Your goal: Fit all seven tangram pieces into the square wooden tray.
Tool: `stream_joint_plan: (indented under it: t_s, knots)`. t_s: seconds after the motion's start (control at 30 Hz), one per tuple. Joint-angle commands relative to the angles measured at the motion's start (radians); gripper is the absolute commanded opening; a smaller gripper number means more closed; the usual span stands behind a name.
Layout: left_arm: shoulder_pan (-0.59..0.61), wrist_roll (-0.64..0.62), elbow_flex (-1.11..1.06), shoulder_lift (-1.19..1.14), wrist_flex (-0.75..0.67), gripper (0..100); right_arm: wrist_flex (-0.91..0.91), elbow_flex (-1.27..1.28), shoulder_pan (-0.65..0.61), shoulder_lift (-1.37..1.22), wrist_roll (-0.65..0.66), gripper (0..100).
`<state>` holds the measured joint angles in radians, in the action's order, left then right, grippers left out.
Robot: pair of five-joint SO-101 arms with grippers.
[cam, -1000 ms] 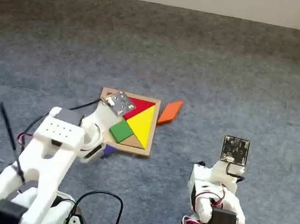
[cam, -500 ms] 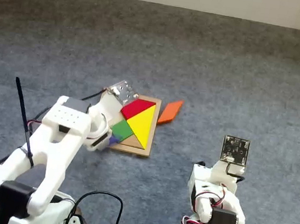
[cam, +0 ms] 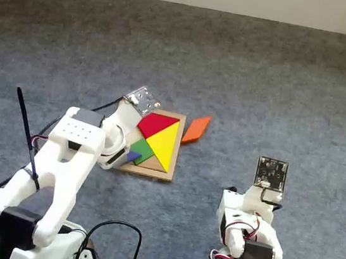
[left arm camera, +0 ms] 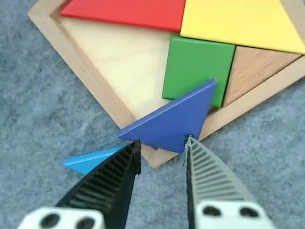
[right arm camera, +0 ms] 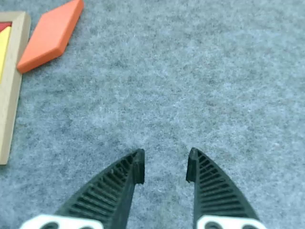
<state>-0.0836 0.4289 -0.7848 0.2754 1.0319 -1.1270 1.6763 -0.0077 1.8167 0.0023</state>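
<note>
Across the grey carpet point(cam: 263, 71), the square wooden tray point(left arm camera: 78, 62) sat left of centre, with part of its floor bare. Inside it lay a yellow triangle point(left arm camera: 238, 24), a red triangle point(left arm camera: 133, 12) touching it, and a green square point(left arm camera: 198, 67). The left claw point(left arm camera: 162, 142) pinched a tilted blue triangle point(left arm camera: 171, 121), which overlapped the green square's corner and the tray's near rim. The right claw point(right arm camera: 164, 164) hung nearer and to the right of the tray, jaws spread over bare carpet. An orange slab point(right arm camera: 50, 36) lay just right of the tray. A light-blue triangle point(left arm camera: 90, 160) lay on the carpet just outside the rim.
</note>
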Motion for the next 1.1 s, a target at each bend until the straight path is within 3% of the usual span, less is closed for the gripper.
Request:
stream_joint_plan:
  t_s: [0.0,0.4,0.77,1.07]
  knots:
    - [0.035,-0.002,0.045,0.005,-0.014,15,0.012,0.143,0.012,0.001,0.012,15.6]
    - [0.127,0.025,0.127,-0.001,0.023,15,0.012,0.143,0.012,0.001,0.012,15.6]
    - [0.137,0.026,0.093,-0.002,0.023,15,0.012,0.143,0.012,0.001,0.012,15.6]
    - [0.177,0.025,0.03,-0.002,-0.064,15,0.012,0.143,0.012,0.001,0.012,15.6]
